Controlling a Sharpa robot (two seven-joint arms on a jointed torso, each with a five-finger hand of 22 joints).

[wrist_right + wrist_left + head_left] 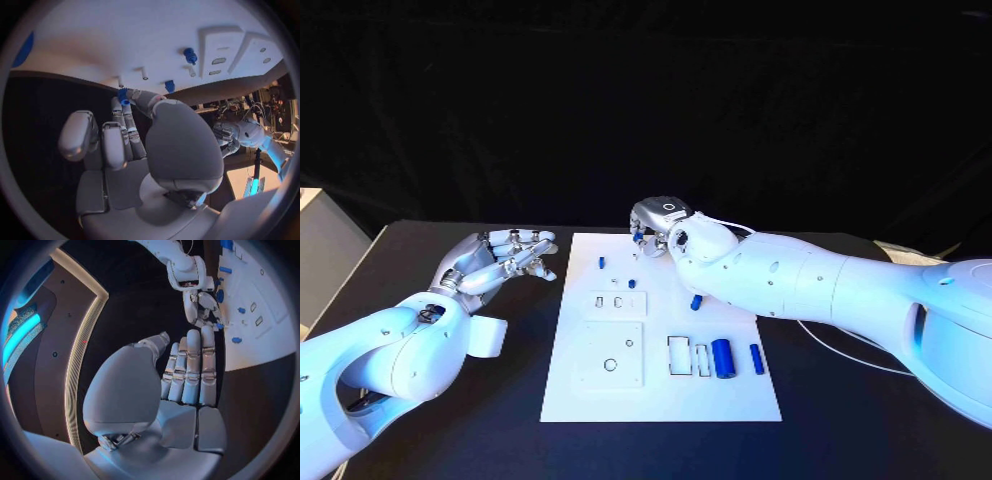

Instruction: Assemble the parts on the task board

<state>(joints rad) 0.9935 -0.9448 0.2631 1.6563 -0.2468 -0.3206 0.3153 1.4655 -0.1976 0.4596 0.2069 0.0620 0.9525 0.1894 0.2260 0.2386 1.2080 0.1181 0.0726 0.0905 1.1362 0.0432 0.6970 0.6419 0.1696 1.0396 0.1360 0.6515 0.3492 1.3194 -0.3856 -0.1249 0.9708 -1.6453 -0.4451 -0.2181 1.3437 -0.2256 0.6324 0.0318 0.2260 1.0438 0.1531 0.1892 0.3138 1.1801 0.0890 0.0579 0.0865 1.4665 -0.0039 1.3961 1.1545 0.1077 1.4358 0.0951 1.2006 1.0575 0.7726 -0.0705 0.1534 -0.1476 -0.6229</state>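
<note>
Your right robot hand (658, 228) pinches a small blue part (124, 96) at the far edge of the task board (733, 400).
From large to small: the black table (877, 420) carries the white task board at its middle; your left robot hand (506, 260) hovers just beside the board's left edge, fingers apart, holding nothing. On the board lie a big blue cylinder (723, 356), a slimmer blue pin (757, 359) beside it, and a blue peg (697, 301) nearer your right robot hand.

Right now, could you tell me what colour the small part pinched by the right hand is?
Blue, clearest in the right wrist view: small part, right hand.
</note>
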